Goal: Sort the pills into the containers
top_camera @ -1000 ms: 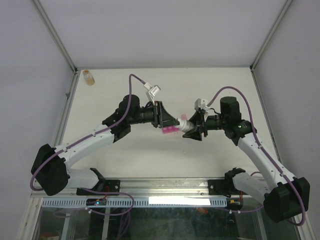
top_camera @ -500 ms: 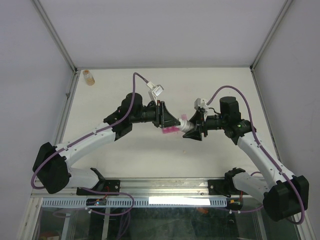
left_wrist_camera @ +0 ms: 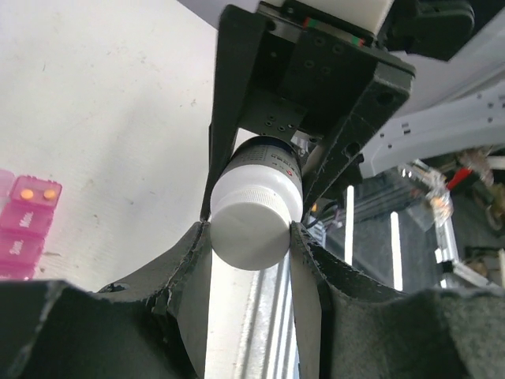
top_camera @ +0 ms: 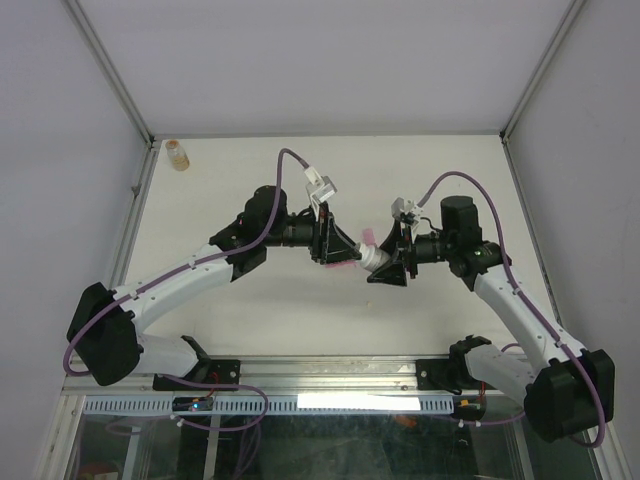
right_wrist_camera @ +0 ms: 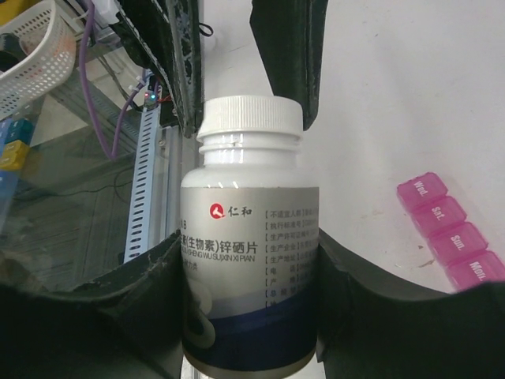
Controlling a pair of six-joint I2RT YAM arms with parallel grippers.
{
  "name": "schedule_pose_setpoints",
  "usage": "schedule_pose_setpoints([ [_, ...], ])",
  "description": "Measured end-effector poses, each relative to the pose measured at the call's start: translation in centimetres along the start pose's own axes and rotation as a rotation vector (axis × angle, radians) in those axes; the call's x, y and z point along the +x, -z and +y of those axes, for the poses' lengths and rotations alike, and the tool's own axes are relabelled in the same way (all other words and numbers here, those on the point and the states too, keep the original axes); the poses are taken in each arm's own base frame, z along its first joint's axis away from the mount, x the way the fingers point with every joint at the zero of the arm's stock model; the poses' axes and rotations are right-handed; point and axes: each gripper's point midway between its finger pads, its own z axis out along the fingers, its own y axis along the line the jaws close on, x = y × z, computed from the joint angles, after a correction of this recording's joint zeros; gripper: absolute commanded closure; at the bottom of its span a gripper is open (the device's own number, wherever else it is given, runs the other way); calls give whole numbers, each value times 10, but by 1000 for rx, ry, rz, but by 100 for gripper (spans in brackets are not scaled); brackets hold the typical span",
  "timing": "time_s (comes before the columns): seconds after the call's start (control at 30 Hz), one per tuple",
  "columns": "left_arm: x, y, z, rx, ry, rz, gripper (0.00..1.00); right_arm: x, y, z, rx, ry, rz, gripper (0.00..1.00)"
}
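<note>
A white pill bottle (right_wrist_camera: 248,237) with a blue-banded label hangs above the table between both arms. My right gripper (right_wrist_camera: 248,260) is shut on its body. The bottle's white cap (left_wrist_camera: 251,225) is pinched by my left gripper (left_wrist_camera: 248,230), which is shut on it. In the top view the left gripper (top_camera: 350,249) and the right gripper (top_camera: 382,262) meet at the bottle (top_camera: 371,256). The pink containers (right_wrist_camera: 451,230) lie on the table beside the bottle, lids up. Two small orange spots sit on one compartment of the containers (left_wrist_camera: 24,229); I cannot tell if they are pills.
A small amber bottle (top_camera: 177,153) stands at the table's far left corner. The metal front rail (top_camera: 330,372) runs along the near edge between the arm bases. A white mesh basket (right_wrist_camera: 31,47) sits off the table beyond that edge.
My left wrist has rolled around the cap while gripping it, swinging its camera and cable to the right. The right arm and bottle have barely moved.
</note>
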Motion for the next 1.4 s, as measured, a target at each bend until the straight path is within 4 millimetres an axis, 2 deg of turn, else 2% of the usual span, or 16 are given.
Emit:
schedule_pose_setpoints([
  [0.4, 8, 0, -9, 168, -474, 36, 52, 3, 0, 12, -72, -27, -17, 100],
  [0.5, 21, -5, -15, 222, -558, 73, 44, -1, -1, 17, -103, -2, -30, 100],
  [0.73, 30, -11, -14, 244, -612, 115, 22, -5, -1, 15, -98, 27, -40, 100],
  [0.87, 33, -11, -16, 238, -616, 121, 2, -8, -1, 13, -95, 53, -47, 100],
  [1.17, 34, 4, -16, 156, -605, 49, 1, -11, -1, 10, -89, 95, -56, 100],
  [1.4, 39, 26, -15, 57, -455, -113, 1, -11, -1, 10, -96, 119, -59, 100],
])
